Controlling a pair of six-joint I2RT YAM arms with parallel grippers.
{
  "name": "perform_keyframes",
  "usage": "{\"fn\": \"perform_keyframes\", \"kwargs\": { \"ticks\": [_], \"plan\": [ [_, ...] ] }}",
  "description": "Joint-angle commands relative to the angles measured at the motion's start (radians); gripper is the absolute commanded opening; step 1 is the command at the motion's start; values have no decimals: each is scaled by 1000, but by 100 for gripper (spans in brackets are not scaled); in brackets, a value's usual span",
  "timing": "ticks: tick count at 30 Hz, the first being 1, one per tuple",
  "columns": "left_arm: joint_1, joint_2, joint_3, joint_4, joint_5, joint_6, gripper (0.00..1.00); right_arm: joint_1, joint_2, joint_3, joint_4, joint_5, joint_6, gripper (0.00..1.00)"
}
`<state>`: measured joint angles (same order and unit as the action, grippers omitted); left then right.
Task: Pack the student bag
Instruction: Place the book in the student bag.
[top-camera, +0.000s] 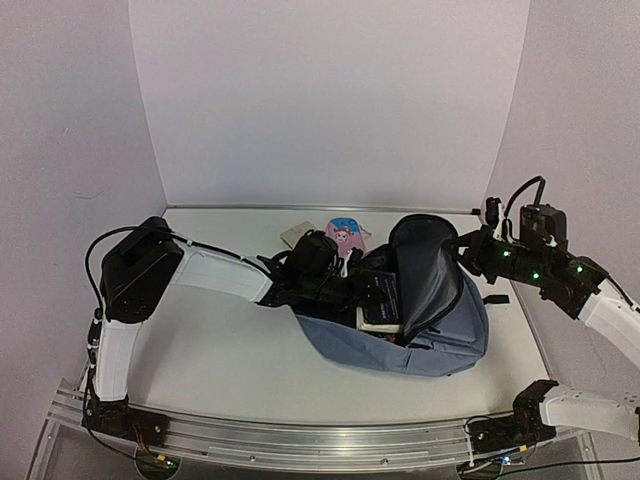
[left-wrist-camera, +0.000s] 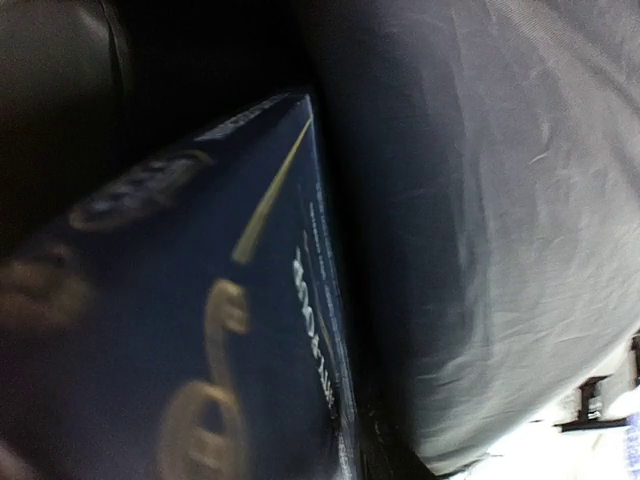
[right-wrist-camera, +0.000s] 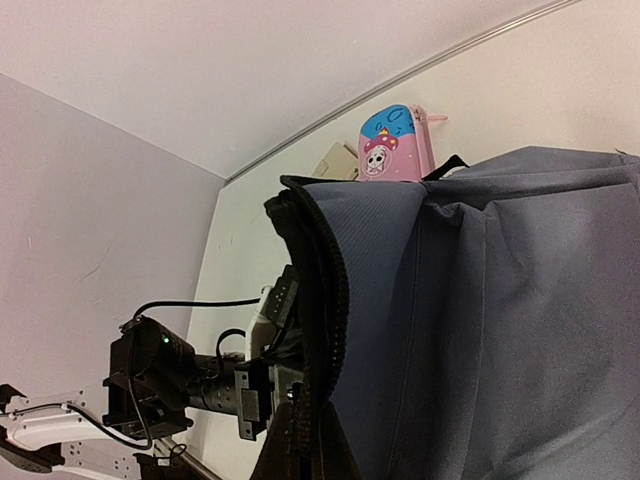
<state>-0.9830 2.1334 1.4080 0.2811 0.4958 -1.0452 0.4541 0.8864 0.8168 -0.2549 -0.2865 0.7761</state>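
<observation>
R fingers (top-camera: 466, 248) pinch grey-blue student bag (top-camera: 440, 345) flap up; L fingers hidden, state unclear.

We see a white table (top-camera: 230, 345) carrying the bag (top-camera: 425, 350); just behind the bag lie a pink pouch (top-camera: 345, 237) and a beige card (top-camera: 297, 236).

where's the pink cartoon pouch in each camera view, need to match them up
top external: pink pouch just behind the student bag, centre of frame.
left wrist: not in it; only a dark blue book and grey bag fabric.
right wrist: upper middle, peeking over the bag's top edge.
shared landmark: the student bag's grey fabric, in all three.
</observation>
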Motion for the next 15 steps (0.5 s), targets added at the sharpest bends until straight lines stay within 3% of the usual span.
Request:
{"fn": "perform_keyframes", "kwargs": {
  "ticks": [1, 5, 10, 13, 15],
  "plan": [
    [1, -71, 54, -172, -125, 147, 53, -2, -13, 5, 82, 9, 2, 0],
    [1, -131, 42, -300, -194, 214, 69, -3, -13, 4, 82, 8, -1, 0],
    [1, -182, 19, -399, -269, 243, 79, -3, -11, 0, 83, 9, -1, 0],
    [1, -183, 15, -406, -263, 238, 79, -3, -11, -1, 83, 9, 0, 0],
    [1, -172, 16, -395, -239, 231, 71, -4, -12, 1, 83, 9, 0, 0]
  ]
}}
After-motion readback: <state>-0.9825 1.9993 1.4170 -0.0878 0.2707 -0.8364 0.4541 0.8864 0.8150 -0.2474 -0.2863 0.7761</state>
